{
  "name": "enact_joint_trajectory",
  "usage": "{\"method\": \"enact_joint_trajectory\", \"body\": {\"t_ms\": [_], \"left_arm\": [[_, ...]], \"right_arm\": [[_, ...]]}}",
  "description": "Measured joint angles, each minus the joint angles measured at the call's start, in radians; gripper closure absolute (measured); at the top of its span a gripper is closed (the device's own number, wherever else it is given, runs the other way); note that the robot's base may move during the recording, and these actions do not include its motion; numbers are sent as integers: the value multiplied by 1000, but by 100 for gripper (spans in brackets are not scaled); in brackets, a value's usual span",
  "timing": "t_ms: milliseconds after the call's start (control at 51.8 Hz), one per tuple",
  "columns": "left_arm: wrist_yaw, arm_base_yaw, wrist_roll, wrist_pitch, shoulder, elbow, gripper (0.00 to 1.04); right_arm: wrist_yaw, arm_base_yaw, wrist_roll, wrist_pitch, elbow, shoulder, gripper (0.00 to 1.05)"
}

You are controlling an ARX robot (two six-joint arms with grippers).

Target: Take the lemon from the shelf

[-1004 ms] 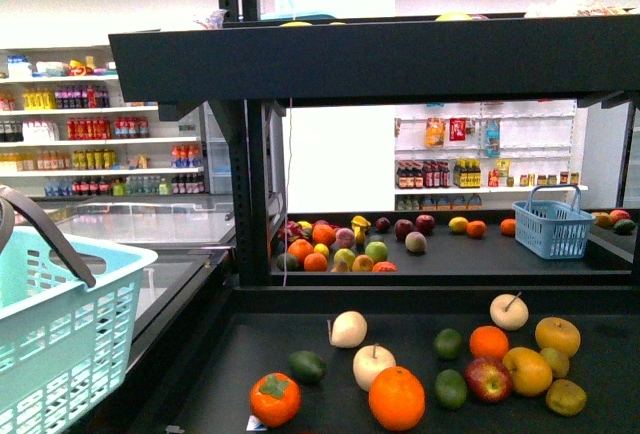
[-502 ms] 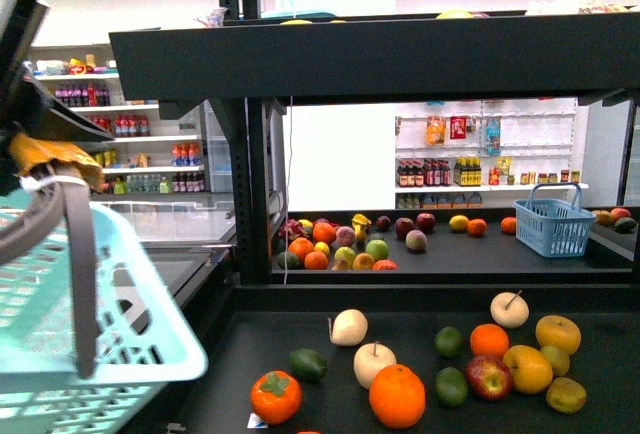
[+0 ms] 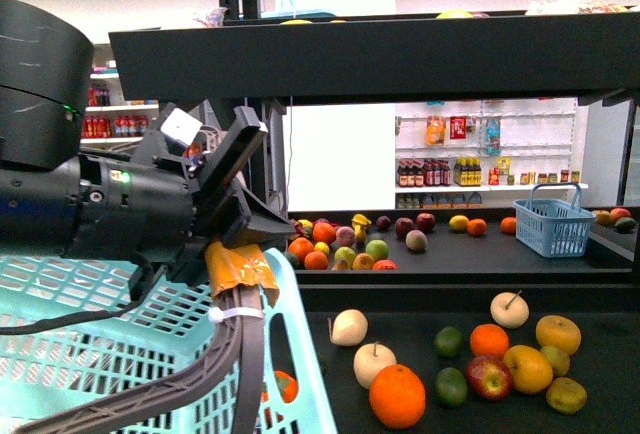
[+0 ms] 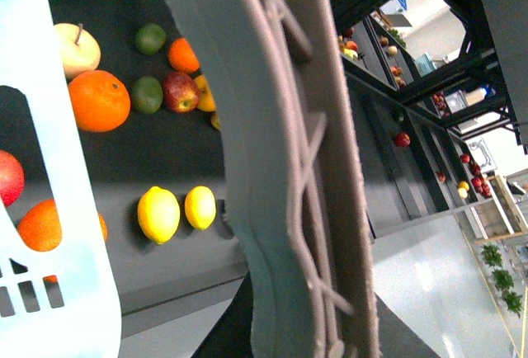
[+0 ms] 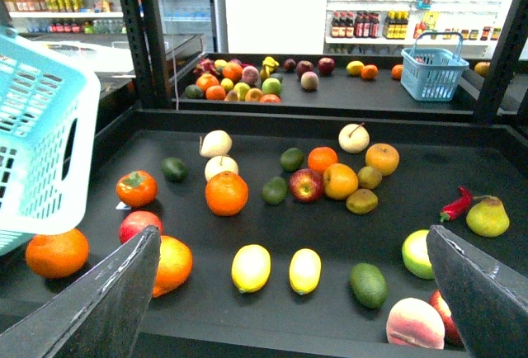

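Note:
Two lemons (image 5: pixel 251 267) (image 5: pixel 304 270) lie side by side near the front edge of the black shelf's (image 5: pixel 272 329) lower tray. They also show in the left wrist view (image 4: pixel 158 214) (image 4: pixel 200 207). In the front view they are out of sight. My right gripper (image 5: pixel 293 236) is open and empty, above the tray, with both lemons between its fingers (image 5: pixel 103 300) in that view. My left gripper (image 3: pixel 236 254) is shut on the grey basket handle (image 3: pixel 243 354), which fills the left wrist view (image 4: pixel 280 168). It holds the teal basket (image 3: pixel 100 354) over the tray's left side.
An orange (image 5: pixel 226 192), apples (image 5: pixel 306 184), avocados (image 5: pixel 368 284), a persimmon (image 5: pixel 136 188), a red chilli (image 5: pixel 455 204) and a pear (image 5: pixel 487 216) are scattered on the tray. A small blue basket (image 3: pixel 552 224) and more fruit sit on the tier behind. Black uprights (image 3: pixel 255 194) stand on the left.
My left arm has swung right into the front view, carrying the teal basket with it. The basket now hides the left part of the lower tray.

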Motion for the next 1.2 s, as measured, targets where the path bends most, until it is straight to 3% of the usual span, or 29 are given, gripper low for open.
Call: {"method": "enact_joint_trajectory", "body": {"t_ms": [251, 560, 656, 714, 772, 888, 946, 1197], "left_arm": [[34, -76, 36, 21, 76, 94, 98], [17, -100, 32, 41, 117, 105, 98], [18, -101, 34, 41, 118, 105, 98], [18, -101, 33, 41, 118, 106, 98], [18, -103, 34, 41, 118, 106, 98], [19, -103, 33, 41, 118, 106, 98], [18, -103, 33, 41, 118, 106, 98], [17, -103, 35, 41, 119, 106, 98]], "right_arm": [[0, 0, 0, 0, 0, 0, 8], [9, 1, -2, -1, 0, 1, 8], [302, 75, -20, -52, 39, 132, 8], [357, 49, -22, 19, 70, 289, 8], [304, -2, -19, 97, 112, 435, 8], [52, -154, -26, 356, 332, 926, 8], [-26, -185, -35, 395, 450, 1126, 8], [-129, -210, -56, 308, 926, 1819, 8]]}}
